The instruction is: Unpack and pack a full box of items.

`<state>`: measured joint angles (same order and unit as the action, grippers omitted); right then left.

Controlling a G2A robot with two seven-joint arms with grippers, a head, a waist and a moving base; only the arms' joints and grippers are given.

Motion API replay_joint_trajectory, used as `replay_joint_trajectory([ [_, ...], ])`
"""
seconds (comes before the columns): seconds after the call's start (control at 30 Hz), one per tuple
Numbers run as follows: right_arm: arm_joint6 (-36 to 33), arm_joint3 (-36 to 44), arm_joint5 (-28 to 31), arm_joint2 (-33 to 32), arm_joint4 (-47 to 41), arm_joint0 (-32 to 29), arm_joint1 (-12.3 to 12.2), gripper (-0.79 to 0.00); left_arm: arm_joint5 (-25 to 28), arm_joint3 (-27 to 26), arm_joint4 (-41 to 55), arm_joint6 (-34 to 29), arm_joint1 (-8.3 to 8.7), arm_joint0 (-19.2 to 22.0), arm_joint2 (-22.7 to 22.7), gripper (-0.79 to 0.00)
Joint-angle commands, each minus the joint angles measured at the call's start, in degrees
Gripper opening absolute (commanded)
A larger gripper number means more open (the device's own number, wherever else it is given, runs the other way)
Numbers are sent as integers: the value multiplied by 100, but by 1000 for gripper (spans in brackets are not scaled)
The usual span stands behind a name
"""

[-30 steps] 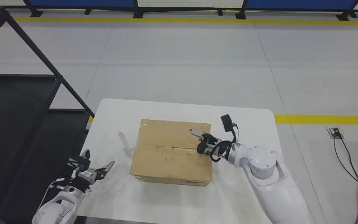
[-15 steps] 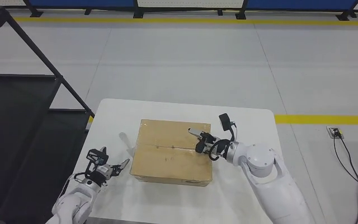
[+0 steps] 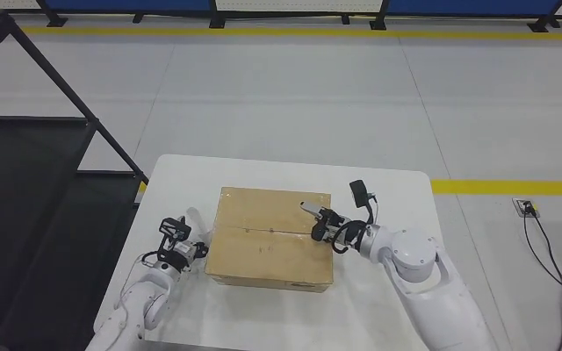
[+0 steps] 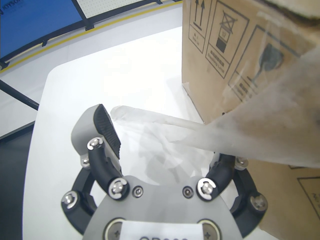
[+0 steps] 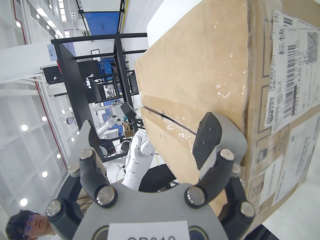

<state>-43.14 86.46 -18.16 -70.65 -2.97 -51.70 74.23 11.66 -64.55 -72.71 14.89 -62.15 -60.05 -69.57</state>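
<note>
Left gripper (image 4: pixel 162 136): one finger hidden behind tape strip (image 4: pixel 175 123) (translucent, blurred); box (image 4: pixel 220 38) cropped.

Both arms white, glossy, with rounded joints: left arm (image 3: pixel 140 298), right arm (image 3: pixel 413 263). The left hand (image 4: pixel 160 136) and right hand (image 5: pixel 147 128) match: grey plate (image 4: pixel 160 201), black linkages (image 4: pixel 100 161), silver screws (image 4: pixel 117 187), ribbed black pads (image 4: pixel 107 128), white label (image 5: pixel 147 231). Black camera (image 3: pixel 357 191) on right wrist.

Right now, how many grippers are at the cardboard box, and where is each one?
2. The left gripper sits low beside the cardboard box, at a loose strip of clear tape; the right gripper is over the box's top edge, near the seam.
</note>
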Motion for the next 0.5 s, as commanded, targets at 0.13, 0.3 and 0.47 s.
replay_joint_trajectory([
  [0.13, -4, -72, 15, 25, -34, 52, -12, 0, -103, -97, 160, 490, 15, -149, -291, 0],
  [0.3, -39, -221, 71, 71, -94, 143, -14, 0, -57, -465, 202, 722, 92, -469, -711, 0],
  [0.47, -71, -365, 134, 127, -144, 244, -12, 0, 2, -961, 313, 637, 147, -780, -1071, 0],
])
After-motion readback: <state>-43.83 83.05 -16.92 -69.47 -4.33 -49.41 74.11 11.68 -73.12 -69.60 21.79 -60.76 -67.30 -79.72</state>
